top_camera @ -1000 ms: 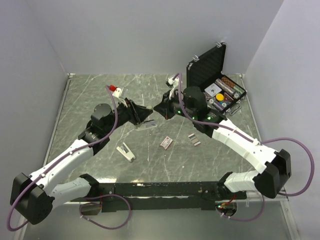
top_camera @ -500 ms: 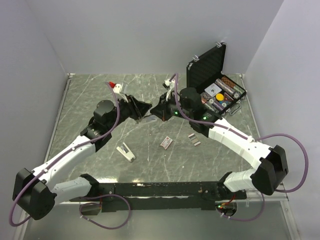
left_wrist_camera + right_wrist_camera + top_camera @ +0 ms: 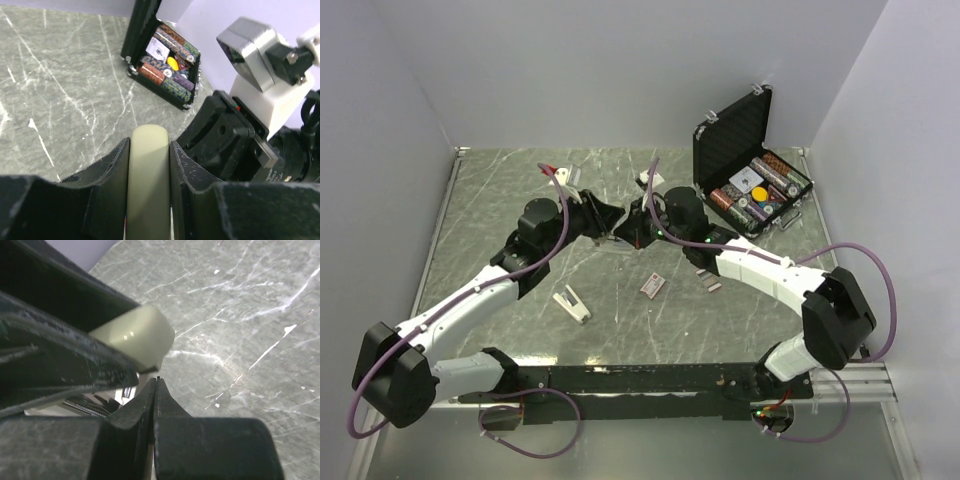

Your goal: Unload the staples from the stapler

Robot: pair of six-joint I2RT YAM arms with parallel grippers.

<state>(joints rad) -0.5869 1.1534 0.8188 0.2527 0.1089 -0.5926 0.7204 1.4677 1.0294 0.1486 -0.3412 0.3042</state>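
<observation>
1. 1 pale cream stapler (image 3: pixel 147 185) is held with its long axis running straight out between the left jaws. Its rounded end points forward, toward the open black case (image 3: pixel 150 45).
2. The left jaws clamp the stapler from both sides, 1 black finger (image 3: pixel 107 175) flat against each long face.
3. In the right wrist view the same rounded end (image 3: pixel 137 337) juts out of the left jaws, above the green marbled counter (image 3: pixel 250 315).
4. The right jaws are pressed fully together with nothing between them. Their tips sit just below the stapler's rounded end; I cannot tell if they touch it.
5. The staples (image 3: pixel 714 287) lie flat on the counter just beside the right arm (image 3: pixel 770 275). They are well apart from both sets of jaws and to the right of the small pink box (image 3: pixel 653 285). They are too small to tell which way they point.
6. The left arm (image 3: pixel 480 290) stretches diagonally from its base toward the counter's middle, and the right arm reaches in from the other side. The 2 wrists meet head-on there.
7. A small white piece (image 3: pixel 572 303) lies on the counter near the left arm.
</observation>
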